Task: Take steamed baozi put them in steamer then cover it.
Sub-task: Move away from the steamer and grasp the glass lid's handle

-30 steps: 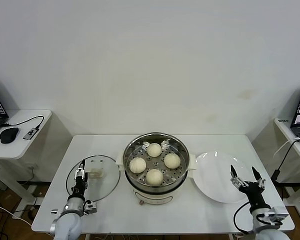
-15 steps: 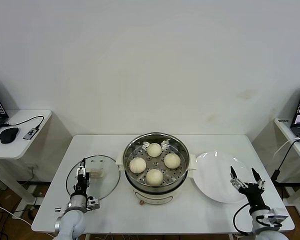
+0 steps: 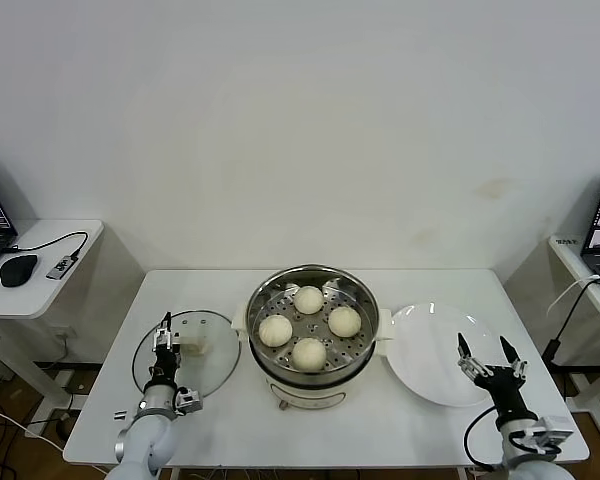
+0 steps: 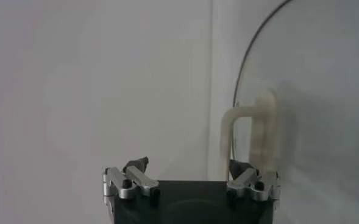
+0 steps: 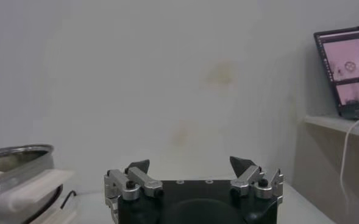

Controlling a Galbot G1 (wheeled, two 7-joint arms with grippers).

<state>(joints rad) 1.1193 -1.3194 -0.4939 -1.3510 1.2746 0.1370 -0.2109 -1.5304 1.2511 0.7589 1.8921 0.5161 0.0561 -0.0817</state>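
Observation:
Several cream-white baozi [image 3: 309, 299] sit inside the shiny steamer [image 3: 313, 269] on its white pot base at the table's middle. The glass cover [image 3: 208, 372] lies flat on the table to the steamer's left, its cream handle [image 3: 191, 347] facing up. My left gripper [image 3: 163, 339] stands over the cover just left of the handle. In the left wrist view it [image 4: 189, 165] is open, with the handle [image 4: 261, 128] ahead of one finger and nothing held. My right gripper [image 3: 483, 358] is open and empty at the front right, by the plate's near edge.
A flat white plate [image 3: 430, 345] lies right of the steamer. The right wrist view shows the steamer's rim [image 5: 14, 153] far off to one side. Side tables with a mouse [image 3: 18, 270], a cable and laptops flank the white table.
My left gripper has edged forward over the cover, closer beside its handle. My right gripper has drifted slightly left. The baozi and cover have not moved.

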